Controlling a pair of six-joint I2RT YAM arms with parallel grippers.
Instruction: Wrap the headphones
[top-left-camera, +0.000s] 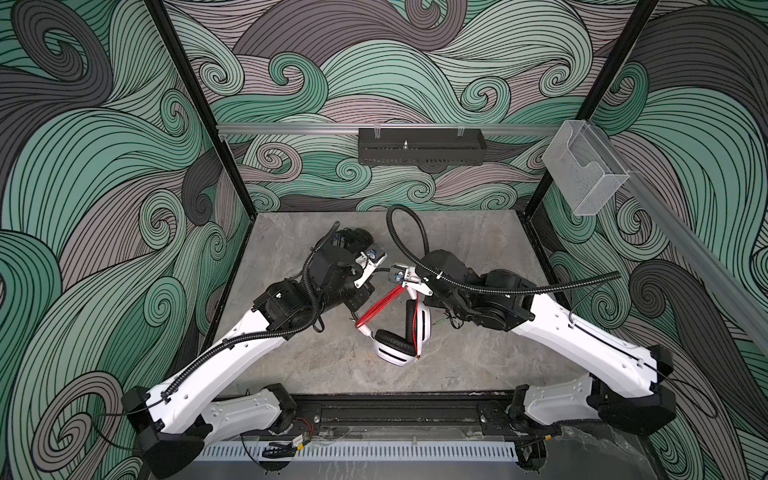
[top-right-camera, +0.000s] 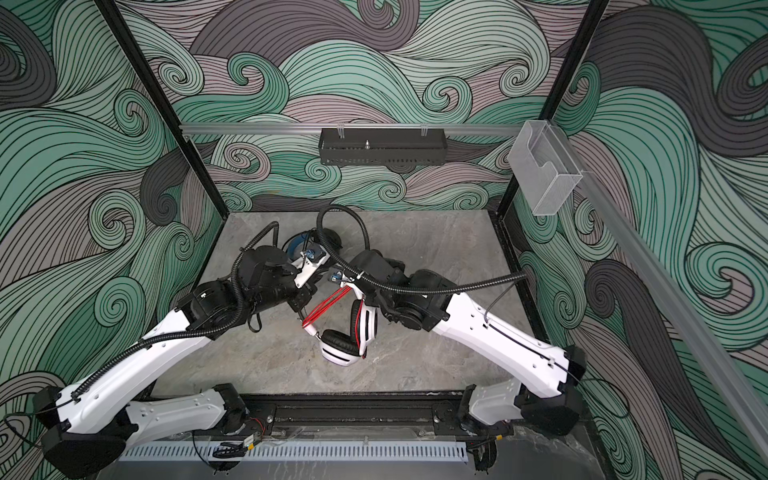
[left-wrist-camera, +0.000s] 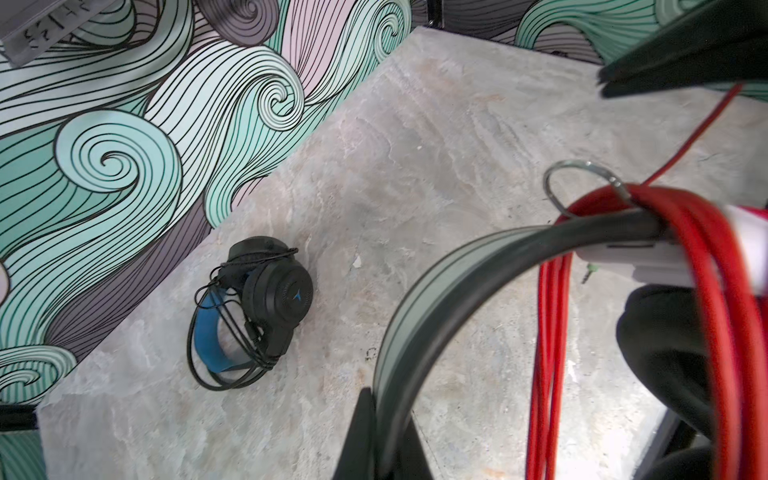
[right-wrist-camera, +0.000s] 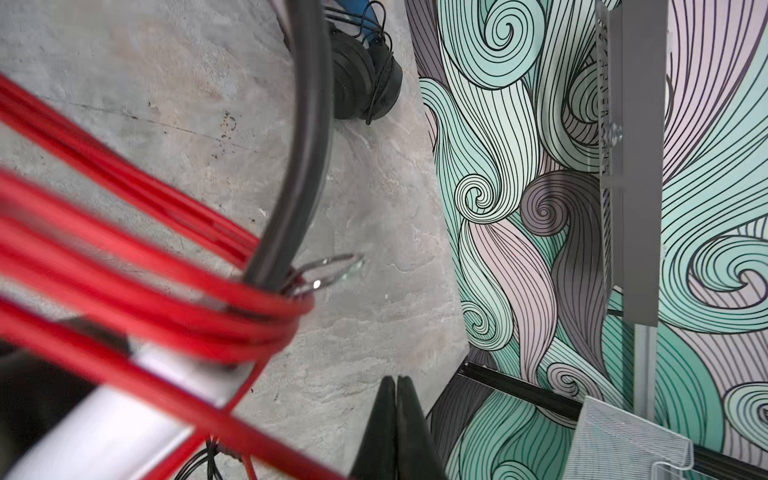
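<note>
The white-and-black headphones (top-left-camera: 392, 353) (top-right-camera: 338, 357) hang above the table's middle. Their red cable (top-left-camera: 380, 305) (left-wrist-camera: 706, 257) (right-wrist-camera: 145, 266) is looped several times round the headband (left-wrist-camera: 457, 266). My left gripper (left-wrist-camera: 386, 403) (top-left-camera: 356, 318) is shut on that headband. My right gripper (right-wrist-camera: 397, 380) (left-wrist-camera: 602, 81) is shut, and a taut red strand runs into its jaws behind the tips. The black headphones (left-wrist-camera: 266, 299) (right-wrist-camera: 365, 83) (top-right-camera: 297, 245) lie at the back, cable wound round them, mostly hidden behind the left arm in both top views.
A silver ring (left-wrist-camera: 582, 187) (right-wrist-camera: 328, 270) sits on the red loops. Patterned walls close in the grey marble table (top-left-camera: 311, 365). A black perforated tray (top-left-camera: 419, 151) hangs on the back rail, and a clear holder (top-left-camera: 586, 170) on the right rail.
</note>
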